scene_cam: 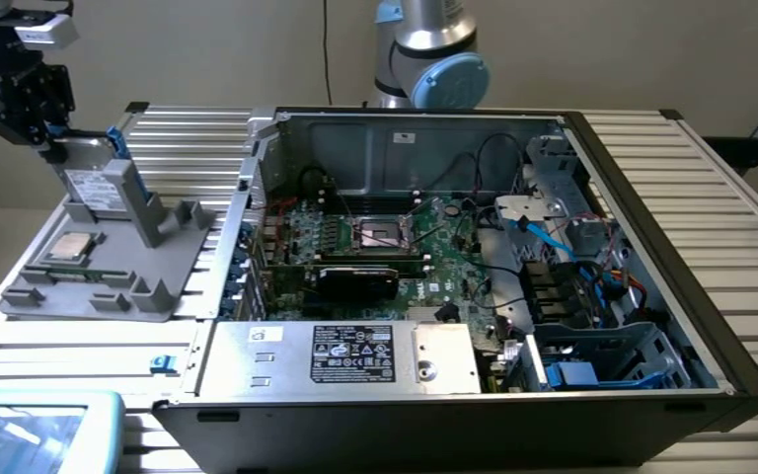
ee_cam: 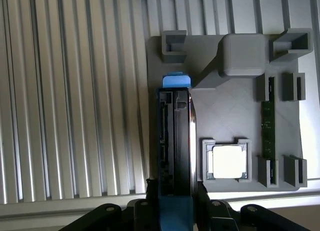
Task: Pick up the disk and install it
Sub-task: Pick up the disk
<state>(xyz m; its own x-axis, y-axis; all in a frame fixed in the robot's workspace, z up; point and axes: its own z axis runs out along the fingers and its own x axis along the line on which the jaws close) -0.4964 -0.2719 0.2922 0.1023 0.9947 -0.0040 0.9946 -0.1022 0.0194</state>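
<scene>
Blue-framed disk (ee_cam: pixel 175 136) upright at grey holder (ee_cam: pixel 225 116), gripper (ee_cam: pixel 175 198) fingers clamped on top edge, well apart from PC case (scene_cam: pixel 706 296).

The disk (scene_cam: pixel 96 193) gripped upright at its top by the gripper (scene_cam: pixel 52 148), at the grey fixture (scene_cam: pixel 155 265), open computer case (scene_cam: pixel 393 148) placed toward the exterior view's right
</scene>
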